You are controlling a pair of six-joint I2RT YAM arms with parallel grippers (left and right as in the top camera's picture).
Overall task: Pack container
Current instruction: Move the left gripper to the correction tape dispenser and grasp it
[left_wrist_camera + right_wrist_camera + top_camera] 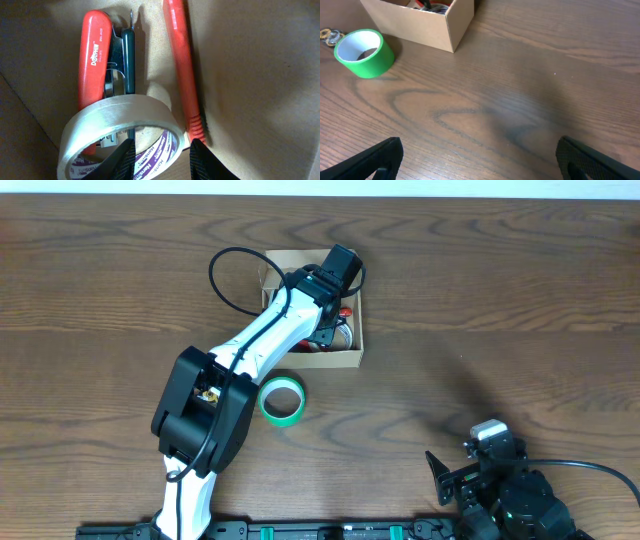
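Now the small tan cardboard box (335,361) sits on the brown wooden table (500,300), holding a red stapler (92,65) and a whitish tape roll (115,114). Inside it the left claw (162,162) straddles that roll's wall, released. Well apart from the box, the right claw (480,162) gapes empty.

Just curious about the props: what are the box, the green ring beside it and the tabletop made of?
The box looks like matte tan cardboard, thin-walled. The green ring seems a roll of glossy plastic tape, pale inside. The tabletop shows dark wood grain, softly shiny; solid wood or laminate is unclear.
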